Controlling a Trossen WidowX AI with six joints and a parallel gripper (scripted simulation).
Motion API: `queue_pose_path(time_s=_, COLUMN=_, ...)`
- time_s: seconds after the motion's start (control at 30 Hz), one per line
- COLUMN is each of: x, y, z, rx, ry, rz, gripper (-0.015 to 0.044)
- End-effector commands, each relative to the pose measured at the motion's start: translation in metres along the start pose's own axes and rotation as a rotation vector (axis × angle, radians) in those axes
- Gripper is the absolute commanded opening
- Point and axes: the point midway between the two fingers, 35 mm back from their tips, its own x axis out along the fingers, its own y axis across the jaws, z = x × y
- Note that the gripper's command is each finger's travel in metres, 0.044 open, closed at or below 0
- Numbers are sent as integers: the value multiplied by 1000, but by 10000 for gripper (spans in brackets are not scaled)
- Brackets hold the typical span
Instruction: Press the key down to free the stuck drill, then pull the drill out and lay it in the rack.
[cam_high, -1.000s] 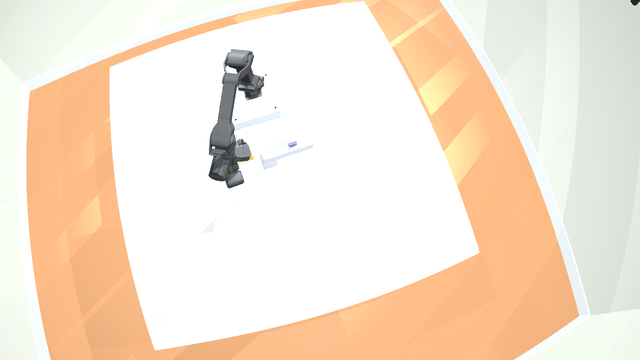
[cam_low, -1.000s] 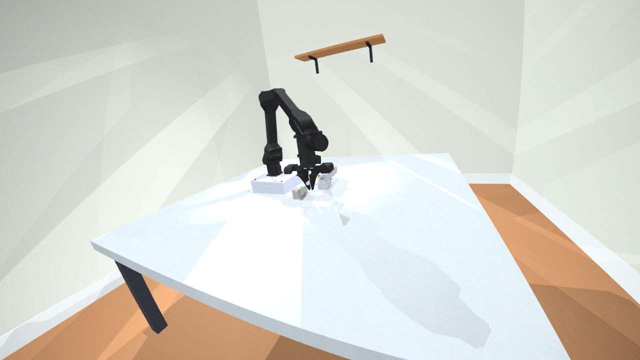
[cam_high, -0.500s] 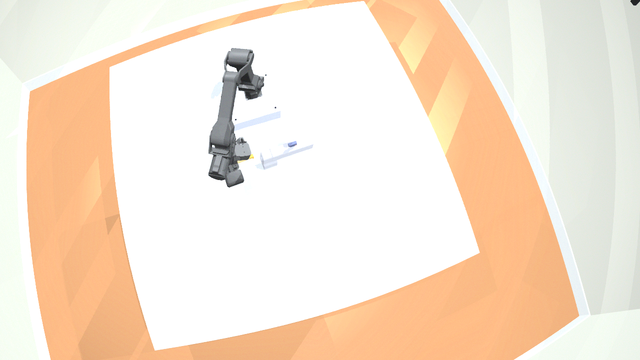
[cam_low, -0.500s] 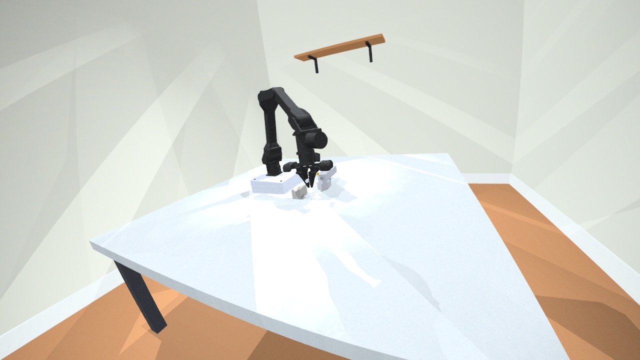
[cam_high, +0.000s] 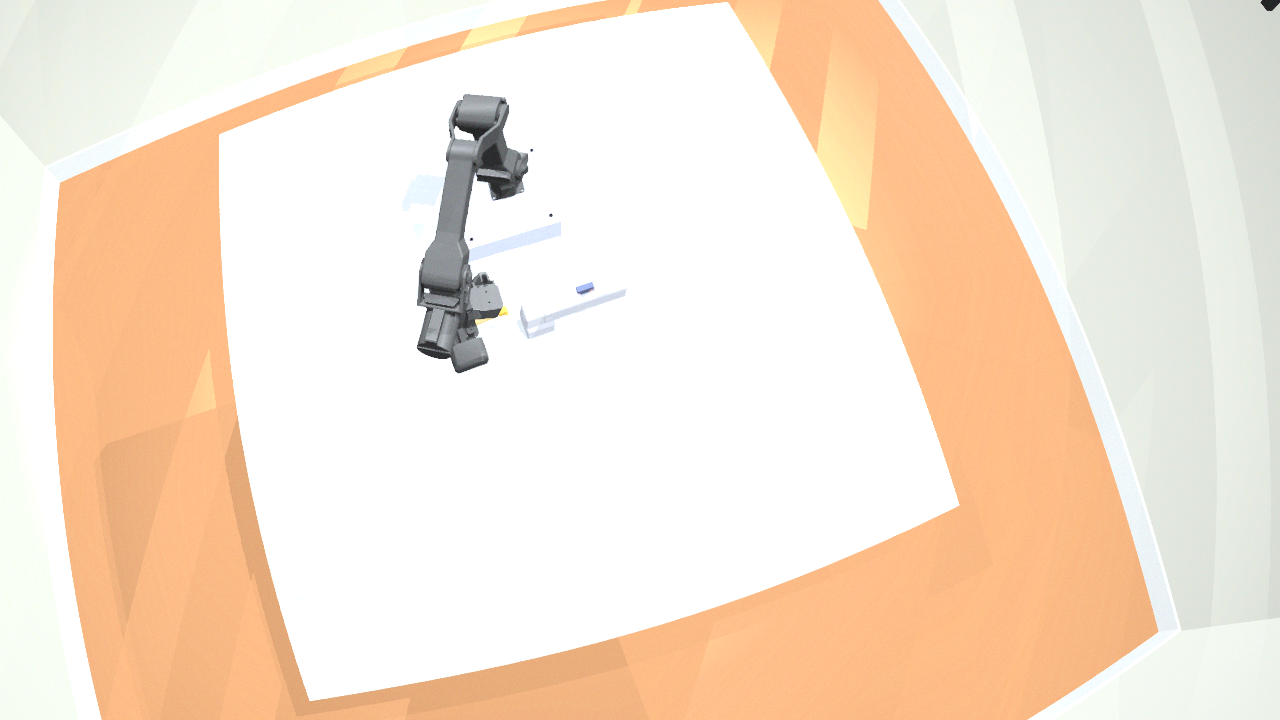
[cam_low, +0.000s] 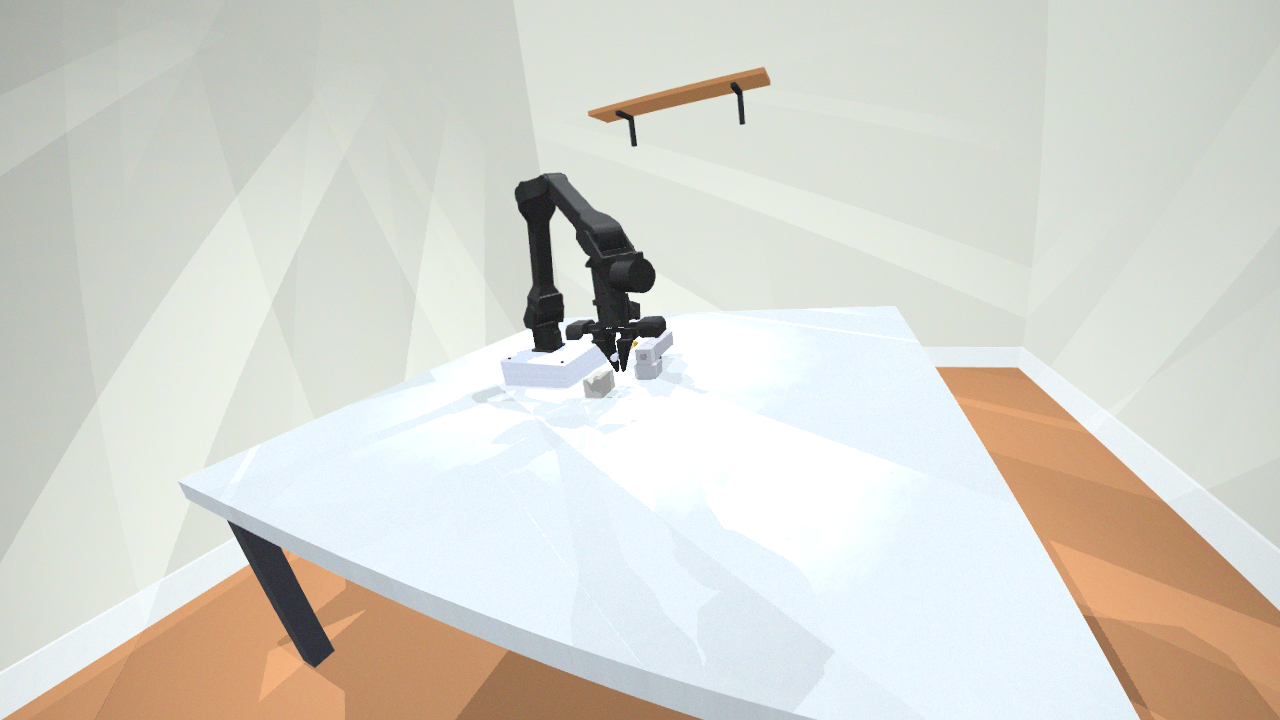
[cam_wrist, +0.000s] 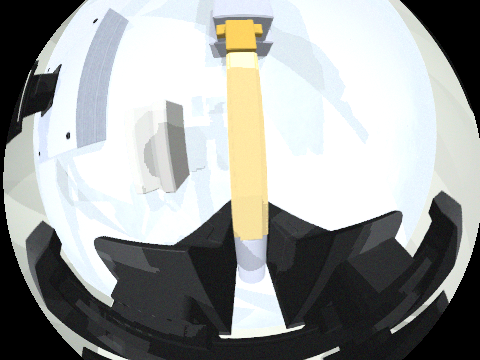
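The drill (cam_high: 503, 312) (cam_low: 635, 343) (cam_wrist: 247, 135) has a pale yellow shaft, an orange lugged end and a grey round end. My gripper (cam_low: 619, 368) (cam_wrist: 245, 204) is shut on it near the grey end, low over the table. The orange end faces the pale holder (cam_high: 577, 302) (cam_low: 648, 356) (cam_wrist: 243, 9). The top view shows a small gap between them. The blue key (cam_high: 584, 288) sits on top of the holder. The pale grey notched rack (cam_low: 598, 384) (cam_wrist: 177, 147) stands beside the drill, left of it in the wrist view. The arm hides the rack in the top view.
The arm's white base box (cam_high: 516, 240) (cam_low: 541, 371) (cam_wrist: 95, 80) lies behind the rack, left in the wrist view. All stands on the white table (cam_high: 626, 501) (cam_low: 447, 501). A wooden shelf (cam_low: 684, 95) hangs on the wall, far from the arm.
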Motion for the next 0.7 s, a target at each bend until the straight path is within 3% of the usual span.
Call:
queue_pose_path(time_s=0.0, x=-3, y=-1, z=0, rx=2, ry=-2, rz=-5, gripper=0)
queue_pose_path(time_s=0.67, x=3, y=37, z=-6, rx=1, ry=-1, rz=-1, gripper=0)
